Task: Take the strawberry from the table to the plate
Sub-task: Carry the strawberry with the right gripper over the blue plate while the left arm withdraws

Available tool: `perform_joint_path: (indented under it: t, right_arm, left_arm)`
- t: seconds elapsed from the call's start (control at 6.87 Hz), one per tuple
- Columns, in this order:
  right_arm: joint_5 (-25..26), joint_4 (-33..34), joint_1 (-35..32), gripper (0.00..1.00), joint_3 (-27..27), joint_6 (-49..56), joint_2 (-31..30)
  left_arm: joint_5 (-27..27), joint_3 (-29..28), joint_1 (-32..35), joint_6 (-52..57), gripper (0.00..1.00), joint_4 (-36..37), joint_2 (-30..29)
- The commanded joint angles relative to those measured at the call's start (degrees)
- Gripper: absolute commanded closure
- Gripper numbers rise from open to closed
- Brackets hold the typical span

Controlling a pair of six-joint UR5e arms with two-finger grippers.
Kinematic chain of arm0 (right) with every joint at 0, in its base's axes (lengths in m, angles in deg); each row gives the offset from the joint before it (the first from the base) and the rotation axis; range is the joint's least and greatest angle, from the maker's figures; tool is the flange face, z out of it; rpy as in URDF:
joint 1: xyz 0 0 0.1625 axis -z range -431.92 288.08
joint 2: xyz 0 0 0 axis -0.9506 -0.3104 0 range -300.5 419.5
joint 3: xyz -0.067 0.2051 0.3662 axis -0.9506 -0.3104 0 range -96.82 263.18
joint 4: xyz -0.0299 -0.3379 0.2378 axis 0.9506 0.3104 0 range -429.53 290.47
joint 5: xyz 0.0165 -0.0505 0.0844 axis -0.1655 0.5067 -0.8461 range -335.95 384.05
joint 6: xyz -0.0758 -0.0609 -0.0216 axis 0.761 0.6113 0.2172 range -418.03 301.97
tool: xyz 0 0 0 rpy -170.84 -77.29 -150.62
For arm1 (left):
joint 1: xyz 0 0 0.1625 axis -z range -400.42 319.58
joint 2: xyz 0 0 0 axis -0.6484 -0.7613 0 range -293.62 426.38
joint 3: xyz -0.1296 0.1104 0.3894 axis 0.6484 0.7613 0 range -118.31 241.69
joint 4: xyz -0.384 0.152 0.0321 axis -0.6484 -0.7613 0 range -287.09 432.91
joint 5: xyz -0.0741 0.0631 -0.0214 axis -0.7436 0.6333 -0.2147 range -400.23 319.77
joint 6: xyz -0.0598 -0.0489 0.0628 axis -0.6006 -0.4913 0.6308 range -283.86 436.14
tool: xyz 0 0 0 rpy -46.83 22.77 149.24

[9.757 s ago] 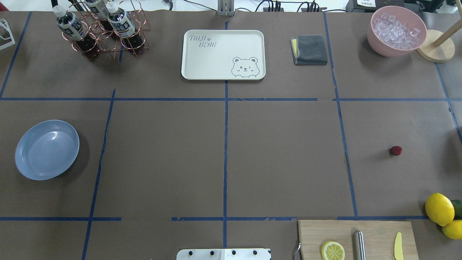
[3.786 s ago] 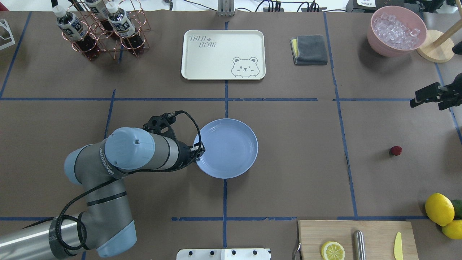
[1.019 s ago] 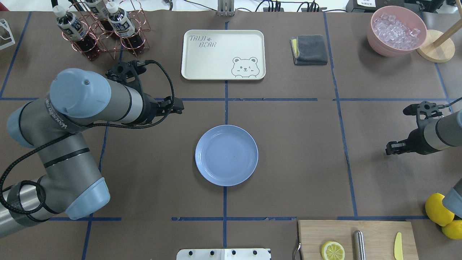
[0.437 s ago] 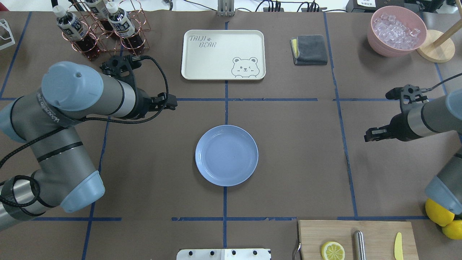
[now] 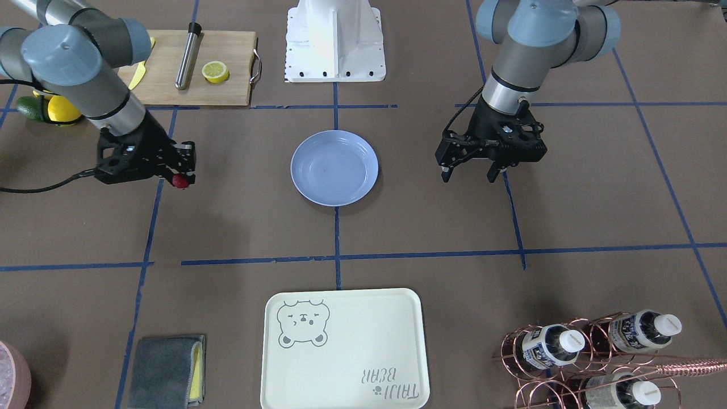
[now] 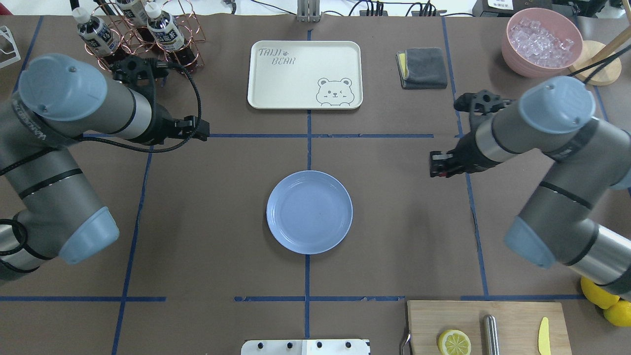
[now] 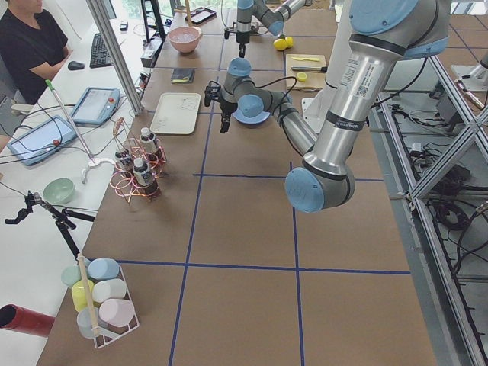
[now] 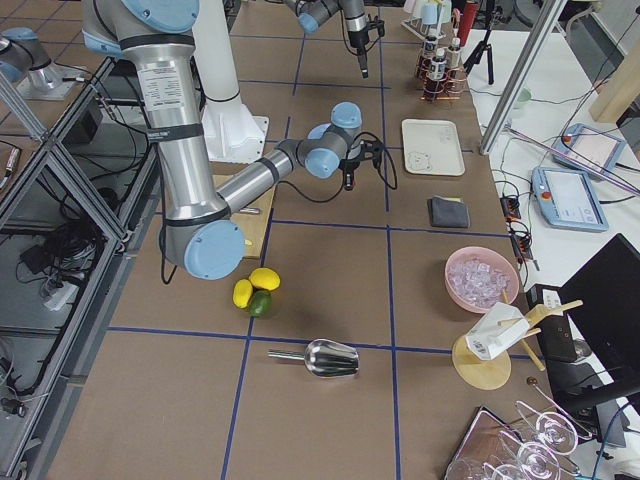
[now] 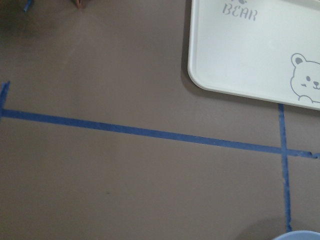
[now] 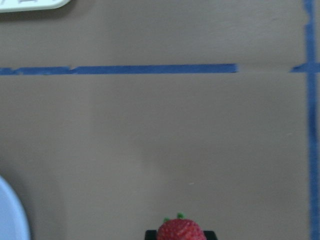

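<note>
While the small, bumpy dark-red strawberry (image 5: 180,182) is clamped between the fingers of the right gripper (image 5: 183,175) over the brown-paper worktop (image 5: 244,221), the round, glossy light-blue plate (image 5: 334,167) is seen lying well apart at the centre. The fingers of the left gripper (image 5: 469,176) are spread wide on the plate's other side. A cream rectangular tray (image 5: 342,363) is set nearby.
</note>
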Motion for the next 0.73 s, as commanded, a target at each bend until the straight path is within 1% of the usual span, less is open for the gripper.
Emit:
perform_joint_path:
  t: [0.0, 0.15, 0.29, 0.44, 0.58]
  right_arm:
    - [6.8, 12.8, 8.9, 1.0, -0.9, -8.6, 13.5]
    - [9.0, 13.8, 11.6, 1.0, -2.8, -10.7, 16.9]
    - [11.0, 13.8, 14.0, 1.0, -7.6, -12.5, 21.3]
    - [12.9, 13.7, 15.6, 1.0, -12.5, -13.0, 24.7]
    - [13.0, 13.7, 16.7, 1.0, -15.9, -13.1, 27.3]
  left_arm:
    - [-5.0, -0.4, 6.1, 13.0, 0.0, 0.3, 4.9]
    - [-6.5, -0.6, 9.1, 18.4, 0.0, 0.2, 7.1]
    - [-6.9, -0.9, 12.6, 24.5, 0.0, 0.2, 9.0]
    - [-9.9, -2.0, 15.9, 29.6, 0.0, 0.1, 10.3]
    - [-11.1, -2.3, 18.2, 34.1, 0.0, 0.1, 11.9]
